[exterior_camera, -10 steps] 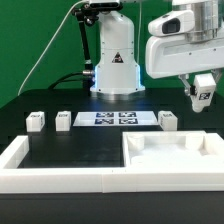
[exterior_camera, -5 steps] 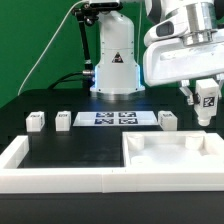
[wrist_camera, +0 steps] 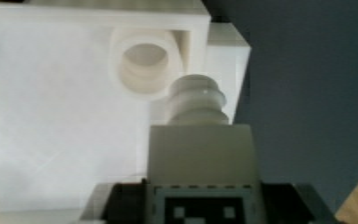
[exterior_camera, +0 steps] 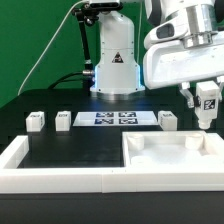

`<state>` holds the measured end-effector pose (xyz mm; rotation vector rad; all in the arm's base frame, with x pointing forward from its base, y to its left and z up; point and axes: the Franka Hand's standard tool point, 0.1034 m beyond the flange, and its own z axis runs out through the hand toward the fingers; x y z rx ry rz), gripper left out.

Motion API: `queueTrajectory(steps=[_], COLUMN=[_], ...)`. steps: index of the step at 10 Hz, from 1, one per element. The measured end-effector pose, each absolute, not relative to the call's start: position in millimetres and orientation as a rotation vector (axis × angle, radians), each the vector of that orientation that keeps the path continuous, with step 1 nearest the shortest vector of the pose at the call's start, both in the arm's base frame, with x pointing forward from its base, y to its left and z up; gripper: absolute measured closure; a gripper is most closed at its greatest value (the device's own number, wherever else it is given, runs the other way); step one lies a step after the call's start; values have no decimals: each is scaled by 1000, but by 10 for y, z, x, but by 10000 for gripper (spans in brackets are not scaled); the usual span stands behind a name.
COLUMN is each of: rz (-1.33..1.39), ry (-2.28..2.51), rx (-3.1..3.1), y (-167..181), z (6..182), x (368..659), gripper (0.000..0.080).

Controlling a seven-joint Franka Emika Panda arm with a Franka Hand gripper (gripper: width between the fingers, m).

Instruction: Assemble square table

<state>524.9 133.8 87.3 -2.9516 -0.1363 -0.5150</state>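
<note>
My gripper (exterior_camera: 207,104) is shut on a short white tagged leg (exterior_camera: 209,100) and holds it tilted over the far right corner of the white square tabletop (exterior_camera: 165,156). In the wrist view the leg (wrist_camera: 202,150) sits between the dark fingers (wrist_camera: 119,200), with its threaded tip a little to one side of the corner hole (wrist_camera: 146,58) in the tabletop (wrist_camera: 51,110). Three more legs stand on the black table: two at the exterior view's left (exterior_camera: 36,121) (exterior_camera: 64,119) and one (exterior_camera: 167,120) just behind the tabletop.
The marker board (exterior_camera: 116,119) lies flat behind the legs, in front of the robot base (exterior_camera: 116,70). A long low white border wall (exterior_camera: 60,172) runs along the front and up the exterior view's left side. The tabletop lies against it at the front right.
The gripper has shifted a little toward the exterior view's right and lower, and the held leg has swung closer to upright but is still tilted. Some motion in the last half second.
</note>
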Motion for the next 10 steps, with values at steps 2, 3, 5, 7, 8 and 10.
queueTrajectory(steps=[2,3,5,7,8,10], rz=[-561,-582,-628,-742,-728,-755], ry=[-171,-179,-171,-159,-164,-192], rx=[-2943,-2938,-2929,-2907,-2911,-2910], y=[1289,1271,1261,1239,1236,1206], z=[917,933,934,961,917,910], x=[5527,5648,5682,5720,5694,5817], gripper=[512,512,512,512,512,512])
